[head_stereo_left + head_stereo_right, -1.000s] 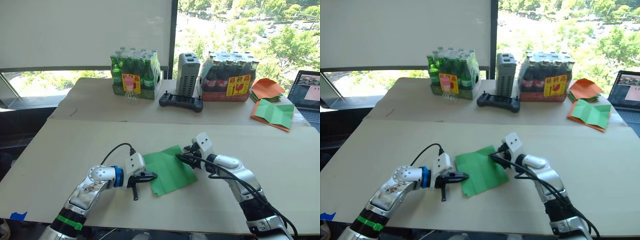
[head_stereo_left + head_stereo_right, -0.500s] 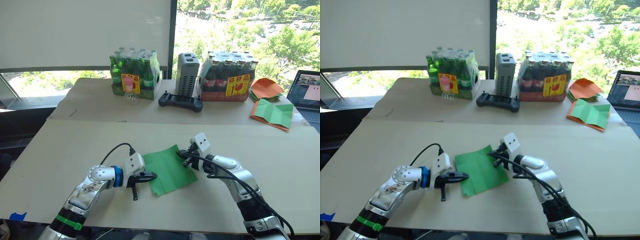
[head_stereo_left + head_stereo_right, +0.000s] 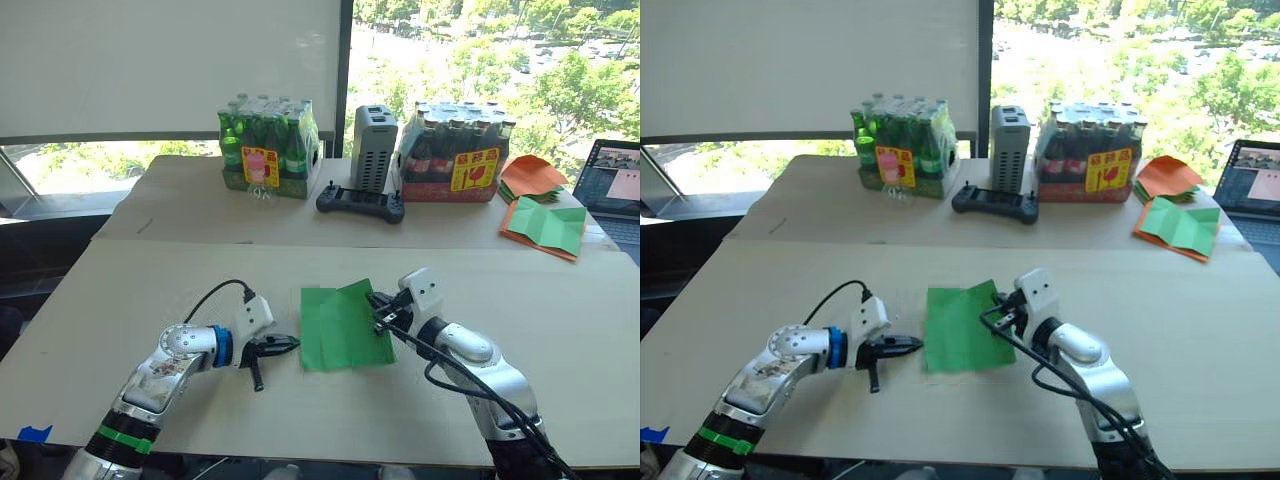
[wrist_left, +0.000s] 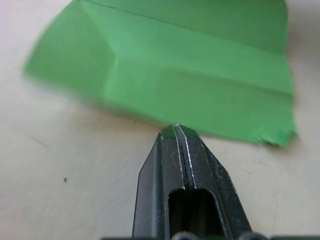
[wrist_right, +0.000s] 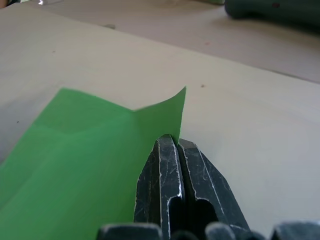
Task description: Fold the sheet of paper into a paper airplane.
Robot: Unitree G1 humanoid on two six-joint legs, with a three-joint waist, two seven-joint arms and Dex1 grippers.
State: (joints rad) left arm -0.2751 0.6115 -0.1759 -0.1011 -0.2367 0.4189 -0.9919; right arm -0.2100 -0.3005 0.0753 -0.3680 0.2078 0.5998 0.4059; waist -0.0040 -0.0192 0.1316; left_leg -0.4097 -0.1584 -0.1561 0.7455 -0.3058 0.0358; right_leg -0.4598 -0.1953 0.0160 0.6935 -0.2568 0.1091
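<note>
The sheet of paper (image 3: 344, 326) lies mid-worktop (image 3: 560, 300), its right edge lifted. The right pincer (image 3: 380, 312) pinches its right edge (thin, floppy, best gripped at edges); the left pincer (image 3: 283, 345) is closed, empty, just beside it.

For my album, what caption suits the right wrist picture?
Right gripper pinching the green sheet of paper by its raised edge.
</note>
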